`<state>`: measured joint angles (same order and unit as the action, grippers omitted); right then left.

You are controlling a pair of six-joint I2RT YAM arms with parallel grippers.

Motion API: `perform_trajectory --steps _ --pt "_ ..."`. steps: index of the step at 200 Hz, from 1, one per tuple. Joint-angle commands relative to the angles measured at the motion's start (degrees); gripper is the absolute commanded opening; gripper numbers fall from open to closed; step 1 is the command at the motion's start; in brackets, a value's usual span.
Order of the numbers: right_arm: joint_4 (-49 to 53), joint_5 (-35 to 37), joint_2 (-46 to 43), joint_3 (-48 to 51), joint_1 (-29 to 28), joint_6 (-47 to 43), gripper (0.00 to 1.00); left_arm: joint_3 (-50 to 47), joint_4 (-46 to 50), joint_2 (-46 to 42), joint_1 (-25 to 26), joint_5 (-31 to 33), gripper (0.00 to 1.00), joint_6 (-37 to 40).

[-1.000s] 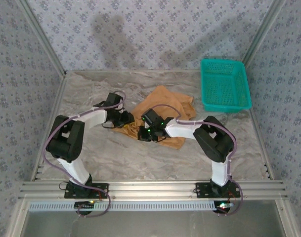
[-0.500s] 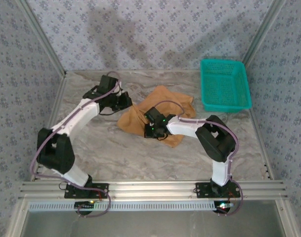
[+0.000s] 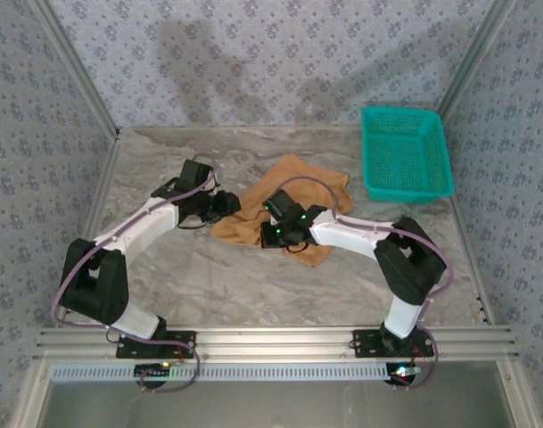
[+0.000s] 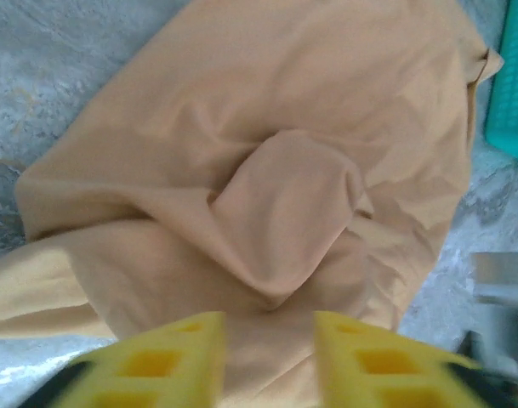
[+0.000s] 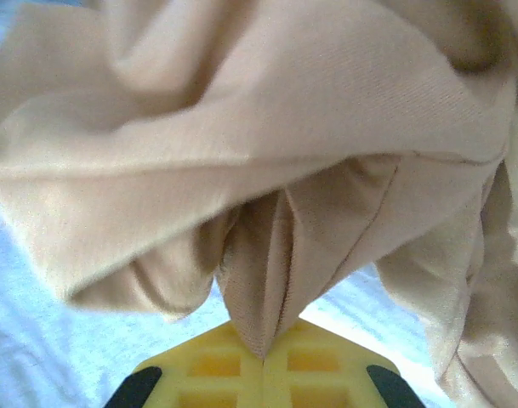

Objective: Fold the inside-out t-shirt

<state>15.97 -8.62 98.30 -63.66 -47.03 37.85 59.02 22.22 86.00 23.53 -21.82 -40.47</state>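
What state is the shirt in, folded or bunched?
Bunched, not folded: the shirt lies in loose crumples, one pinch in the right claw.

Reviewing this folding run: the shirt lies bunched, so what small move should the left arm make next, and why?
Probably lower the left gripper onto the shirt beneath it and close. Its jaws stand open and empty, while the right gripper is shut on a pinch of cloth; two grips could spread the bunch.
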Motion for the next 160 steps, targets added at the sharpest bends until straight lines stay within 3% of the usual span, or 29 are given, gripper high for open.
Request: perform_trajectory --steps 1,20,45,70,87,97,127,160 --pt "-2.8 -2.3 -4.8 2.1 -0.2 -1.1 0.00 -1.8 -2.6 -2.1 2.2 -1.7 0.49 0.8" --pt "-3.4 -2.3 -5.9 2.4 -0.2 -1.2 0.00 -3.8 -5.0 -2.7 3.6 -2.0 0.62 0.2" --pt "-3.5 -2.8 -5.8 2.0 -0.2 -1.3 0.00 -4.6 -7.9 0.0 4.5 -2.1 0.61 -0.8" --pt "-3.3 -2.5 -6.2 2.4 -0.2 -1.3 0.00 -3.0 -8.6 4.6 5.3 -2.1 0.50 -1.0" --pt "-3.0 -2.0 -6.7 3.1 0.0 -1.3 0.00 -1.2 -7.8 7.0 5.5 -2.0 0.15 -0.7" --pt "-3.1 -1.4 -7.0 4.1 0.2 -1.3 0.00 0.9 -5.6 7.6 5.4 -1.6 0.00 0.3" --pt "-5.6 -0.6 -6.0 8.9 1.6 -0.5 0.00 9.7 2.0 5.5 3.7 -1.0 0.00 2.9" --pt "-8.0 -0.8 -2.1 12.6 3.1 0.4 0.00 13.8 -0.1 3.2 -1.2 -8.6 0.00 -1.0"
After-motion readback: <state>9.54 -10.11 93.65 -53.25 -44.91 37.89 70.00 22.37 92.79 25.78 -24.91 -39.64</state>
